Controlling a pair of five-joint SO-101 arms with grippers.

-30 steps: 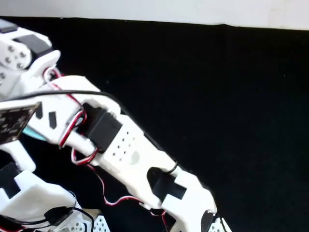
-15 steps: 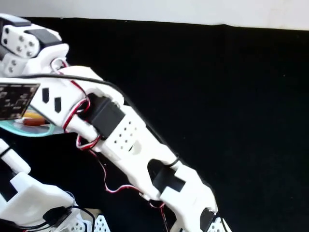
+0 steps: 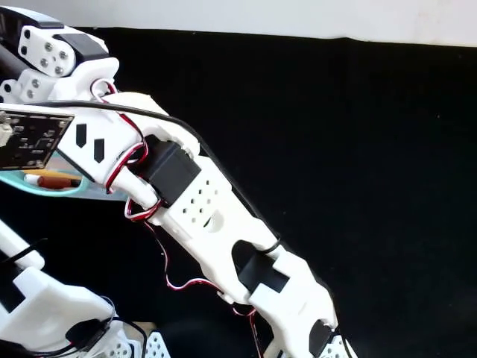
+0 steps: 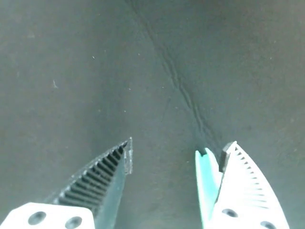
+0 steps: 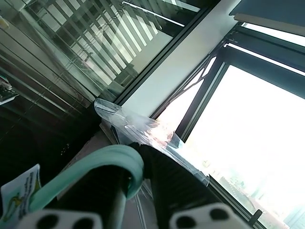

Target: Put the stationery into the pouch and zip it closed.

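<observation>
The pouch (image 5: pixel 143 130) is clear plastic with a teal rim (image 5: pixel 90 164). My right gripper (image 5: pixel 143 169) is shut on that rim and holds the pouch up toward a window. In the high view the long white arm (image 3: pixel 216 216) crosses from the near right to the far left. Under its wrist board, a piece of the teal pouch (image 3: pixel 71 186) shows, with an orange pen (image 3: pixel 48 180) in it. My left gripper (image 4: pixel 175 153) hangs open over the black cloth (image 4: pixel 95 71). A teal strip (image 4: pixel 206 183) lies against the inner side of one finger.
A black cloth (image 3: pixel 358 164) covers the table, with a white wall along the far edge. A second white arm (image 3: pixel 45 309) stands at the near left corner. A crease (image 4: pixel 176 83) runs across the cloth below the left gripper.
The long arm's wrist has swung toward the far side and to the right. The teal pouch edge with the orange pen has come further out from under the wrist board.
</observation>
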